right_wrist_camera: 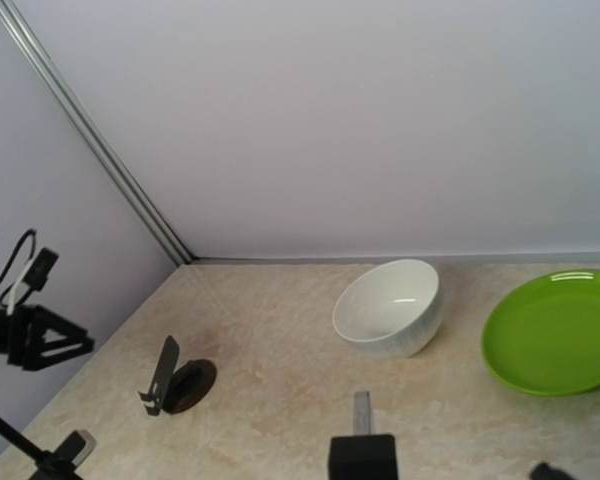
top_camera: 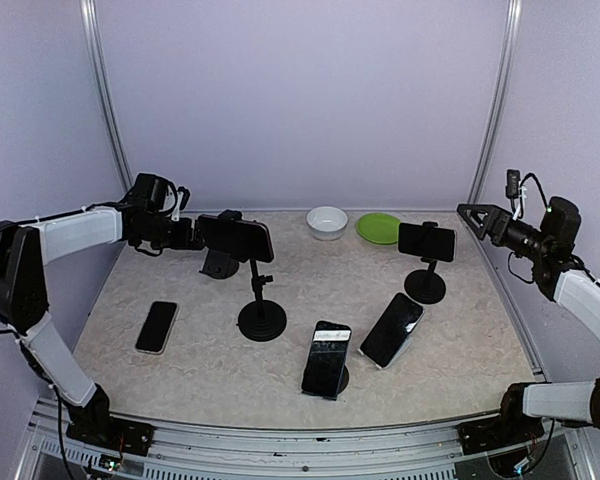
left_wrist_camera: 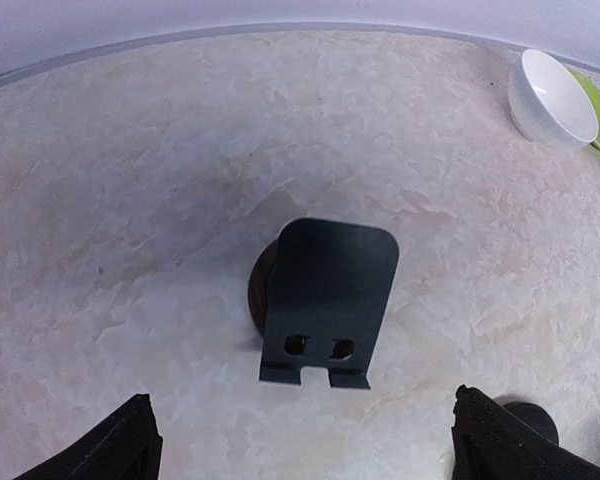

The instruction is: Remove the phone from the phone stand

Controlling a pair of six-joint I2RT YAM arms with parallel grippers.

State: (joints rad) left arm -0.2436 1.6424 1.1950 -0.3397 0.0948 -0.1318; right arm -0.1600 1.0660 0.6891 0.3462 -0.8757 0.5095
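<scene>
A black phone (top_camera: 237, 238) is clamped sideways on a tall stand (top_camera: 262, 320) at the left centre. My left gripper (top_camera: 200, 237) is open and empty just left of and behind that phone. In the left wrist view its fingertips (left_wrist_camera: 128, 445) frame the bottom corners, and the gripper (left_wrist_camera: 320, 450) looks down on a small empty black stand (left_wrist_camera: 328, 300); the phone is out of that view. A second phone (top_camera: 426, 241) sits on a tall stand (top_camera: 425, 286) at the right. My right gripper (top_camera: 477, 217) hovers open and empty to its right.
One phone (top_camera: 157, 326) lies flat at the left. Another phone (top_camera: 326, 358) stands on a low stand in front, and a third (top_camera: 391, 329) leans beside it. A white bowl (top_camera: 327, 222) and a green plate (top_camera: 379, 228) sit at the back, also in the right wrist view (right_wrist_camera: 388, 308).
</scene>
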